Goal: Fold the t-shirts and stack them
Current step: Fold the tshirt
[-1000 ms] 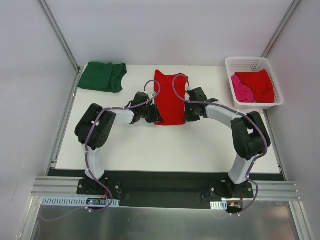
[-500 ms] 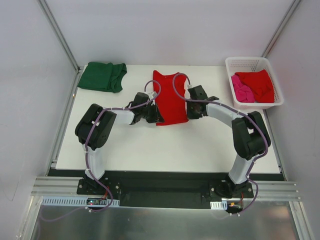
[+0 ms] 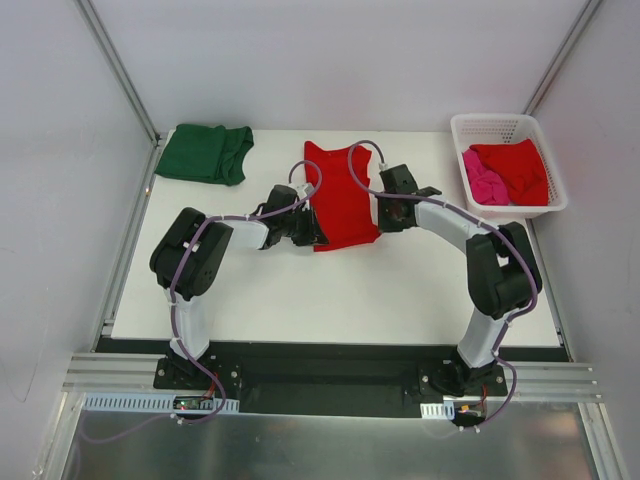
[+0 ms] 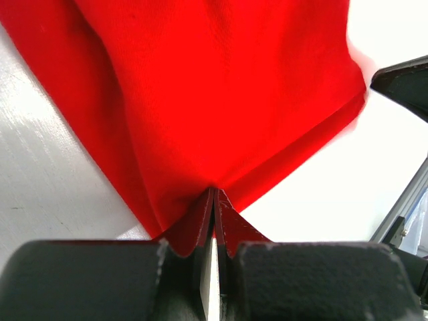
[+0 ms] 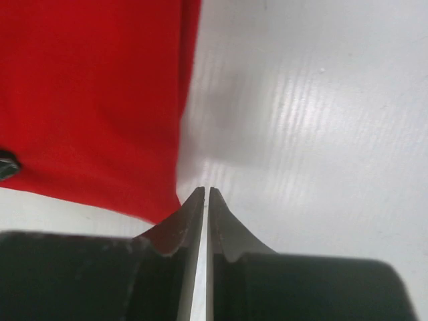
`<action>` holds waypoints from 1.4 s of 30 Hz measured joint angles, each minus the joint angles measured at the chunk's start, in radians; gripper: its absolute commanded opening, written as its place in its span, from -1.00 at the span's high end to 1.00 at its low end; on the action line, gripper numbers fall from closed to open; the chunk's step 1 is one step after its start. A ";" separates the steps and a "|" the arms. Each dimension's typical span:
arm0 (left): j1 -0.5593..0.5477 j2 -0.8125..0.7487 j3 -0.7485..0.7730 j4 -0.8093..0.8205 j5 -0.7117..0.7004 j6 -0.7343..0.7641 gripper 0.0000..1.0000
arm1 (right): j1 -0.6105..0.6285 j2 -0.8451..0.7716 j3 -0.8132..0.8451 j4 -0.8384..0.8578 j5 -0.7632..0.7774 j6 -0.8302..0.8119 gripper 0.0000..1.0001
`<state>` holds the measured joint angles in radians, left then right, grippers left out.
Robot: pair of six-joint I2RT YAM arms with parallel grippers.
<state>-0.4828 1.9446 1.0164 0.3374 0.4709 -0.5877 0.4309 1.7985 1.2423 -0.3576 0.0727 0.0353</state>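
Observation:
A bright red t-shirt (image 3: 340,200) lies lengthwise at the middle of the white table (image 3: 260,290), folded to a narrow strip. My left gripper (image 3: 317,236) (image 4: 214,190) is shut on its near left edge, and the red cloth (image 4: 200,87) puckers into the tips. My right gripper (image 3: 384,224) (image 5: 206,190) is shut with nothing between its fingers. It is a little above bare table just right of the shirt's near corner (image 5: 87,100). A dark green t-shirt (image 3: 205,153) lies folded at the back left. Another red t-shirt (image 3: 517,165) and a pink one (image 3: 483,186) are bundled in the basket.
The white lattice basket (image 3: 495,124) stands at the table's back right corner. Grey walls and a metal frame close in the table on the left, right and back. A dark part of the right arm (image 4: 401,77) shows at the right edge of the left wrist view.
My right gripper has moved a little toward the back and off the red shirt's right edge, and the shirt's near right corner now lies flat. The left gripper keeps its hold.

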 measured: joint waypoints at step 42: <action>0.012 -0.082 -0.014 -0.066 0.000 0.056 1.00 | -0.045 0.200 0.302 0.084 -0.337 -0.040 0.89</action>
<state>-0.4706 1.8626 1.0019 0.2718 0.4709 -0.5320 0.3855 1.9987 1.5444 -0.2737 -0.2642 -0.0044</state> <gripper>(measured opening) 0.003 0.053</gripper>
